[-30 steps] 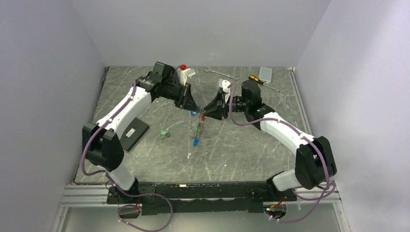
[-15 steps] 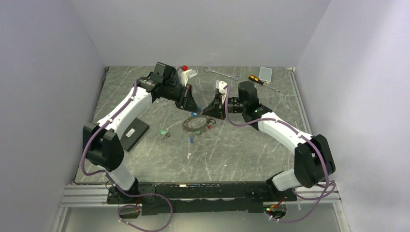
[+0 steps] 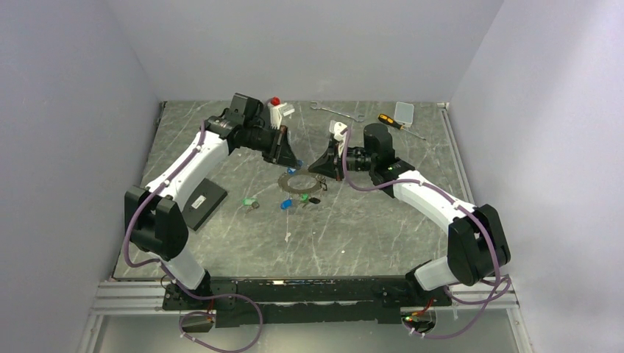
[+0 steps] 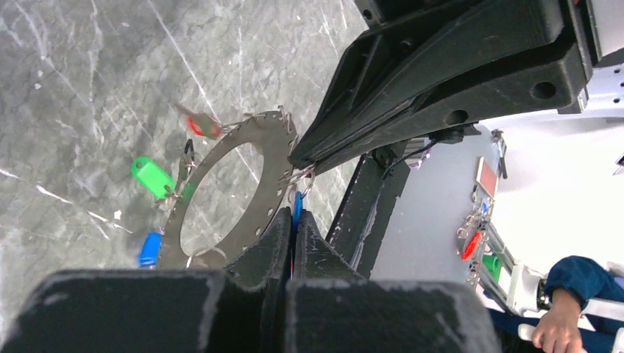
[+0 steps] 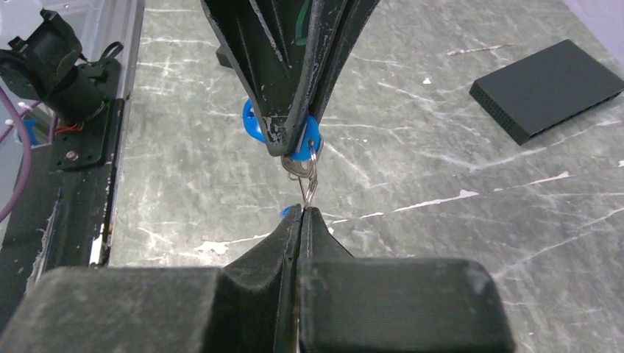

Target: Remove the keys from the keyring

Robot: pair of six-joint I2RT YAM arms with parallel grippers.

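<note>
Over the marbled bench, left fingers and right fingers are both squeezed shut, tip to tip. The keyring sits right under them, tagged keys along its rim. Left's got a blue-tagged key, right's pinching its tiny wire loop.

keyring just before left hand and right hand, box left

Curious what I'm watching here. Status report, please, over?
Both claws shut. Left claw pinches blue-tagged key, right claw its metal loop. Keyring at the claw tips, green-tagged key and red-tagged key on it. Nothing in the way.
</note>
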